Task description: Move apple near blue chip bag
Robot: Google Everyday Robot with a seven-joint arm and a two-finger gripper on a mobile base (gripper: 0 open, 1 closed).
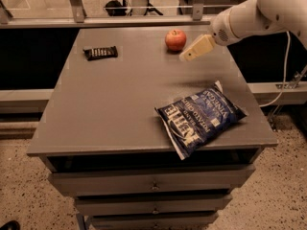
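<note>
Apple, small, round, red-orange [175,39]: sits just beyond your cream gripper [187,56], far back on the grey tabletop [120,104]; you cannot tell the grip state.

Position of gripper [189,55] and apple [175,39]: upper centre.
The gripper hangs just right of the apple; blue chip bag [201,119] lies lower right on the table [110,109], candy bar [100,52] upper left.

A grey bench [120,104] with drawers [153,182] stands on a speckled floor [24,195]; a metal rail [96,22] runs behind it.
</note>
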